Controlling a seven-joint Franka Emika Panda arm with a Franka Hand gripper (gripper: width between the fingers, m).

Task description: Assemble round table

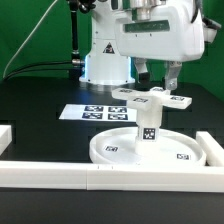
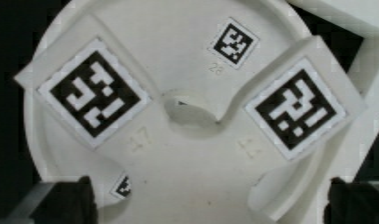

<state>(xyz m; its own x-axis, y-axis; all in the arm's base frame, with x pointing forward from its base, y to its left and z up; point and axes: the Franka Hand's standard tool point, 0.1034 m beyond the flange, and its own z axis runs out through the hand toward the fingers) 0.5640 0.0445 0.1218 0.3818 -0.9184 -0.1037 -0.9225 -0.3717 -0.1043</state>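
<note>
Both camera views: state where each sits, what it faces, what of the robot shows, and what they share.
Exterior view: off the arm, facing the arm base across the table; shows the gripper above the cross-shaped piece on the post, standing on the round disc.
Wrist view: on the wrist, looking down; fingertips show.
Shared: the cross-shaped piece.

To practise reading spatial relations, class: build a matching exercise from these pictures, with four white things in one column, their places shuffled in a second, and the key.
Things:
1. round disc
2. post
3. cross-shaped piece
4. marker board

Places:
A. on top of the post
B. flat on the black table, farther from the exterior camera than the disc
C. upright on the disc
D. flat on the table, carrying the post

Pairs: 1-D, 2-C, 3-A, 4-B
</note>
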